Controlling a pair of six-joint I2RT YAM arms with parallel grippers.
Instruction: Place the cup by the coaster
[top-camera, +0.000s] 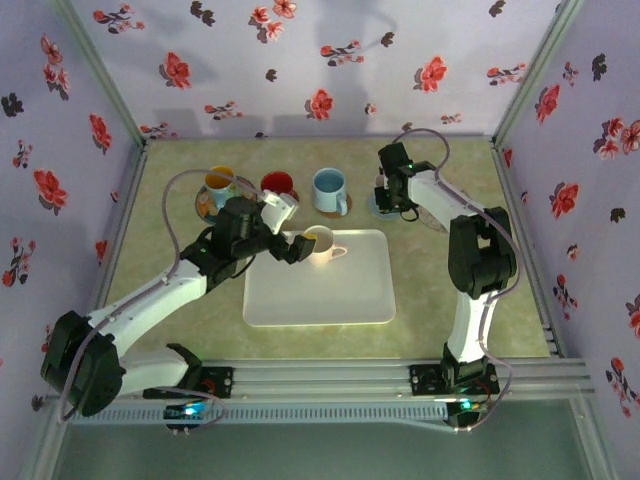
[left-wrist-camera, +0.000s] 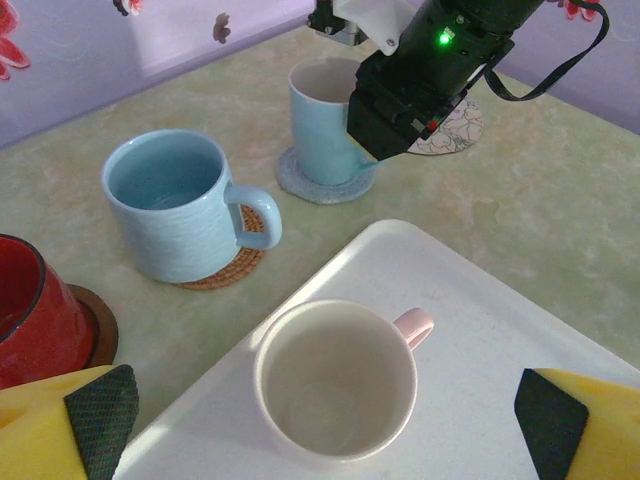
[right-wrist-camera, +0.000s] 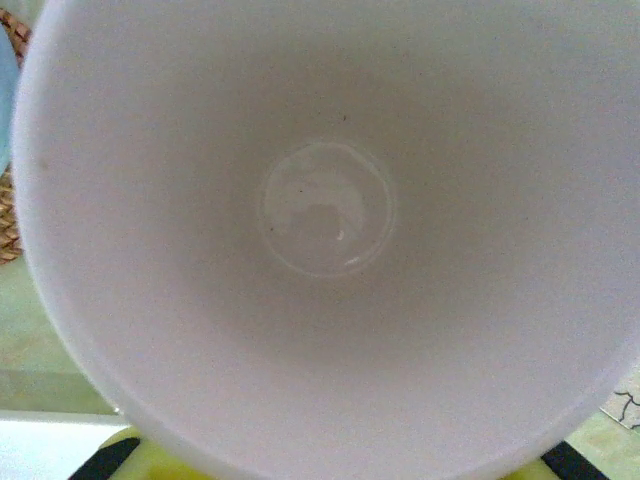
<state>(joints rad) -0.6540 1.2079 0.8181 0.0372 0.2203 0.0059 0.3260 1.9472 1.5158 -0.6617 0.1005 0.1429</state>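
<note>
Left claw (left-wrist-camera: 325, 430) spread wide, holding nothing, flanking pink-handled cup (left-wrist-camera: 335, 385) near tray (left-wrist-camera: 500, 300) upper edge | right claw (top-camera: 387, 203) upper right, over tall pale cup (left-wrist-camera: 320, 120) on grey coaster (left-wrist-camera: 325, 185); grip we cannot tell | risk, we judge: off-centre closing tips cup or snags handle

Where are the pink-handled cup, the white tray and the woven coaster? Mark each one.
pink-handled cup (left-wrist-camera: 335, 385), left wrist view, inside bottom.
white tray (left-wrist-camera: 490, 335), left wrist view, bare surface right of the cup.
woven coaster (left-wrist-camera: 238, 270), left wrist view, exposed front edge.
</note>
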